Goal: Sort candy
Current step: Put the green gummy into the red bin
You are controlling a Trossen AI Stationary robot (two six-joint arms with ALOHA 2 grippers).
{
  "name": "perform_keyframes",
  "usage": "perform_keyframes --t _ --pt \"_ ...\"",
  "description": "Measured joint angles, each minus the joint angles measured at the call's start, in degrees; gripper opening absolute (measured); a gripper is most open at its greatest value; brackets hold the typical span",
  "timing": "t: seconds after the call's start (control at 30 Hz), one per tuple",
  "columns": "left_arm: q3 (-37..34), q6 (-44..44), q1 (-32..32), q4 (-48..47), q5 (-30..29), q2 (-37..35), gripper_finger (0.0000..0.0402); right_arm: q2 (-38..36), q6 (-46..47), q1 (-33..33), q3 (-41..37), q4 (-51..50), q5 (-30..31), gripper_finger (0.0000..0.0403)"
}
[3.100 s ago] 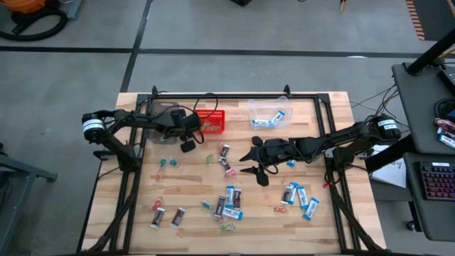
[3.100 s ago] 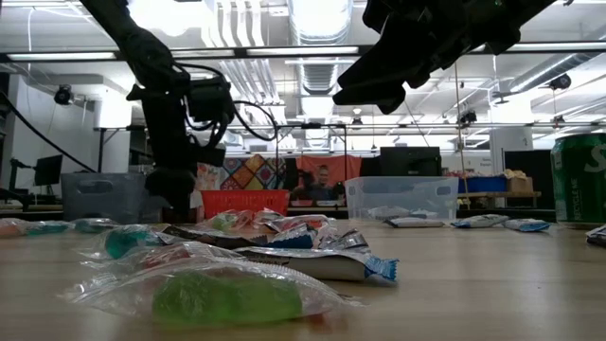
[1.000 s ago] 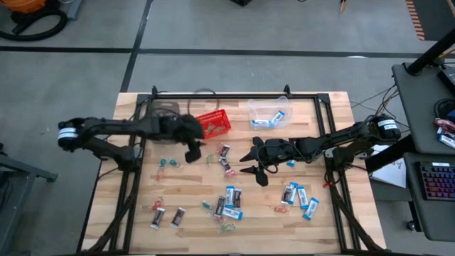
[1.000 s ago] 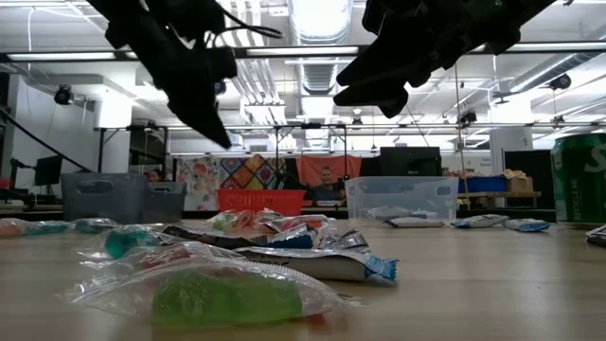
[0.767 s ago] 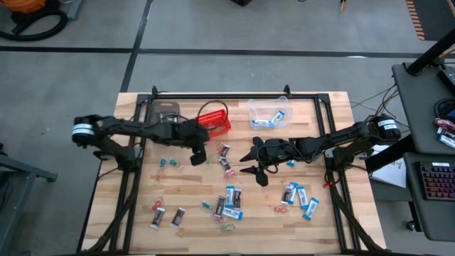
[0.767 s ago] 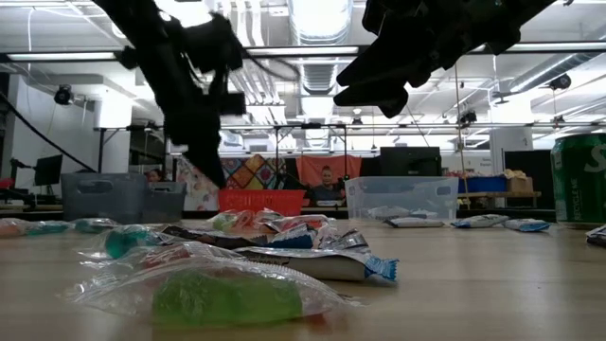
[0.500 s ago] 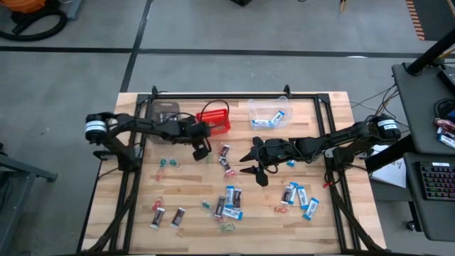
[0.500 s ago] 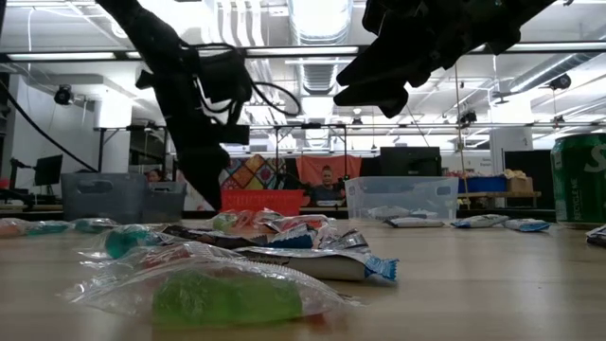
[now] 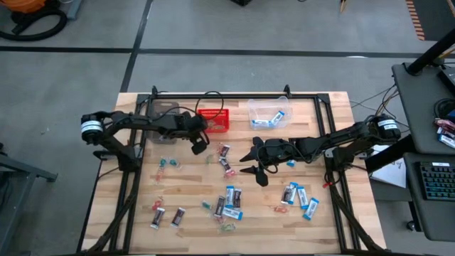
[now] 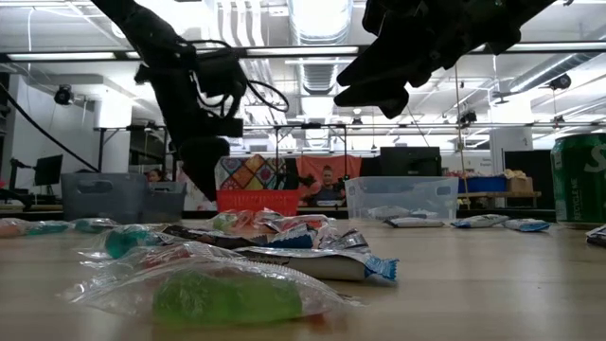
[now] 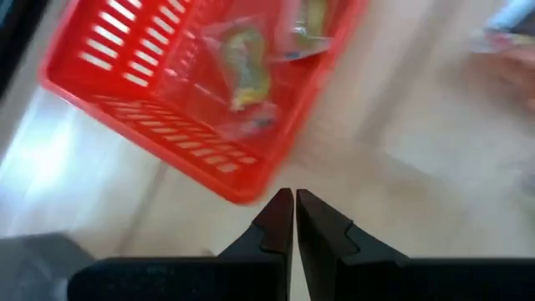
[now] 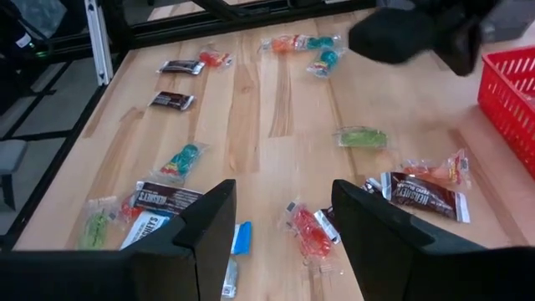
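Candy lies scattered over the wooden table: blue-and-white packets (image 9: pixel 231 199), dark brown bars (image 9: pixel 224 153) and small twist-wrapped pieces (image 9: pixel 167 163). My left gripper (image 9: pixel 197 146) is shut and empty. It hangs just above the table beside the near left corner of the red mesh basket (image 11: pixel 192 92), which holds a few wrapped sweets. My right gripper (image 9: pixel 252 161) is open and holds nothing. It hovers over the table's middle, above a red sweet (image 12: pixel 308 227) and a brown bar (image 12: pixel 422 194).
A clear bin (image 9: pixel 269 114) holding blue packets stands at the far edge, right of the basket. A grey bin (image 9: pixel 163 112) stands left of the basket. More blue packets (image 9: pixel 298 195) lie near the right side. A black frame rail (image 9: pixel 220 95) runs along the far edge.
My left gripper has risen a little beside the red basket, shifted a little toward the right edge, tipped steeper and shut on nothing. The basket stood askew a second ago and now sits square. My right arm has kept still.
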Motion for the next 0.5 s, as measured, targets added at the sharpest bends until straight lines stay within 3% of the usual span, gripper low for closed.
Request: perform_keyframes --t 0.2,0.5 --pt "0.0 -5.68 -3.9 -1.39 2.05 -4.25 0.0 0.0 5.03 0.0 -0.02 -1.86 -0.23 0.0192" --pt "0.0 -7.63 -18.06 0.1 1.12 -9.94 0.0 0.0 17.9 0.0 0.58 -14.9 -1.38 0.0192"
